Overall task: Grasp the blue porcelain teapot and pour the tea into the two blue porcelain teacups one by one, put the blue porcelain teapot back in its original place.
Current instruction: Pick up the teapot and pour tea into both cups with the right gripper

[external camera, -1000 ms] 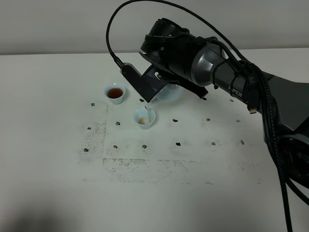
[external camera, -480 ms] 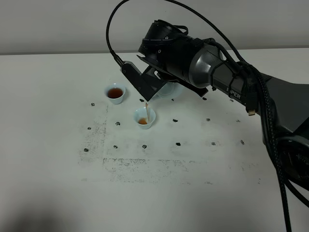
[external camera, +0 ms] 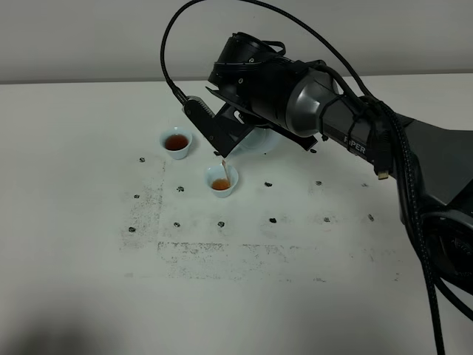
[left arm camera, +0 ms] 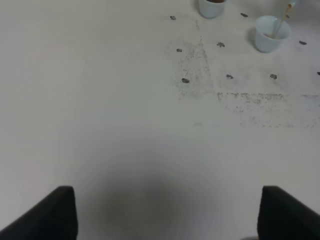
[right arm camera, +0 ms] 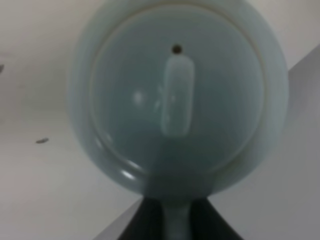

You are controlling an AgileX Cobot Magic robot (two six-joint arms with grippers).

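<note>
My right gripper (external camera: 247, 133) is shut on the handle of the blue porcelain teapot (external camera: 260, 140) and holds it tilted above the table. A thin stream of tea runs from its spout into the nearer teacup (external camera: 222, 180), which holds some brown tea. The second teacup (external camera: 177, 142), to its far left, is full of tea. In the right wrist view the teapot's lid (right arm camera: 175, 95) fills the frame, with the handle between the dark fingers (right arm camera: 145, 222). My left gripper (left arm camera: 167, 215) is open and empty over bare table; both teacups (left arm camera: 270, 34) (left arm camera: 211, 6) show far ahead of it.
The white table (external camera: 89, 244) carries a grid of small dark marks and grey scuffing around the cups. The right arm's black body and cables (external camera: 384, 148) stretch in from the right edge. A pale wall runs along the back.
The right arm has tipped the teapot a little further and lifted slightly. The stream kept running and the tea in the nearer teacup has risen.
</note>
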